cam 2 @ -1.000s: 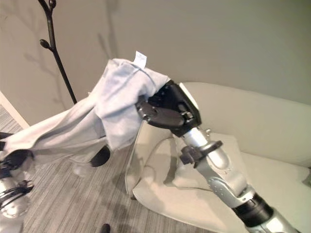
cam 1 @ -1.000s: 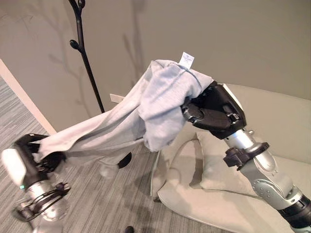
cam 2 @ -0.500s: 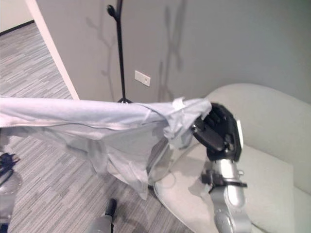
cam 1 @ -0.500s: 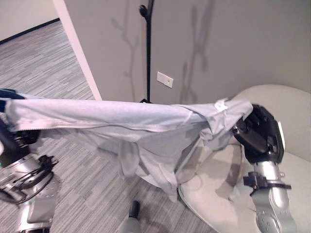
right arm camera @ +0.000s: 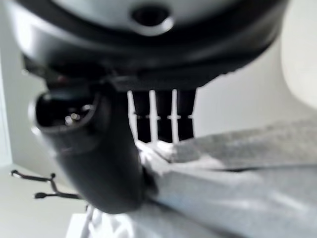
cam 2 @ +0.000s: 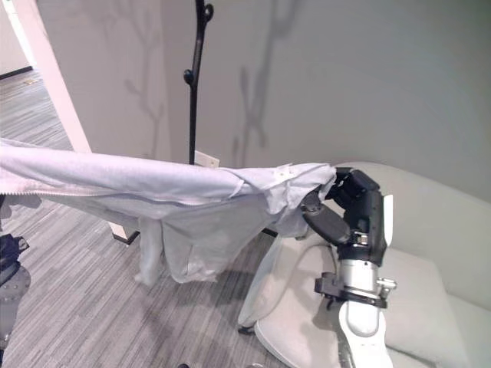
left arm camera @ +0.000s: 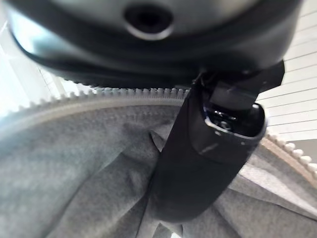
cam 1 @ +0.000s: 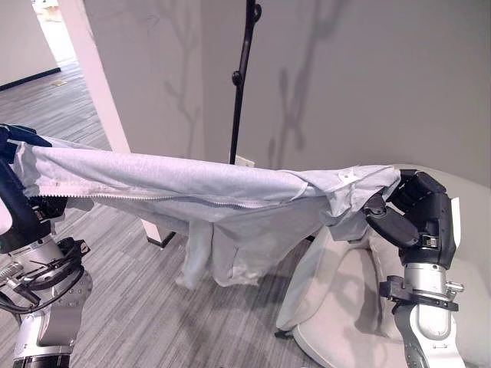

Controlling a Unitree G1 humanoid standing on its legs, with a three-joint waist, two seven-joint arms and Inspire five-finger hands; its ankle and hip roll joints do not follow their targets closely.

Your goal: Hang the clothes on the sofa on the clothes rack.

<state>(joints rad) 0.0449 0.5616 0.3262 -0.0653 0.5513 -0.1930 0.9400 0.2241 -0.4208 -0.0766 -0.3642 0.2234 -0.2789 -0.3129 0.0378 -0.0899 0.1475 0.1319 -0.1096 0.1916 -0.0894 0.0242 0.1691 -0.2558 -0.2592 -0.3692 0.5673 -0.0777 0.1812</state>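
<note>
The hoodie (cam 1: 192, 188) is off the sofa (cam 1: 345, 307) and held up in the air, stretched out between both hands, so the pickup looks done. What is left is the hanging itself: the rack (cam 1: 242, 73) stands behind the garment against the wall, well apart from it, and nothing is on its pegs in view.

The left hand (cam 1: 19, 207) grips 1 end, its thumb pressed into the fabric just under the zip teeth in its wrist view. The right hand (cam 1: 406, 215) pinches the other end near the neck label, thumb and fingers curled round a bunched fold.

The hoodie is soft light-grey jersey, matte, with a pale toothed zip (cam 1: 207, 202) along its edge; it sags in the middle and a sleeve (cam 1: 196, 257) dangles limp toward the floor (cam 1: 138, 307). The rack is thin black metal, shaped like a branch with rounded knobs. The sofa is cream, smooth and rounded; the floor is grey striped carpet
</note>
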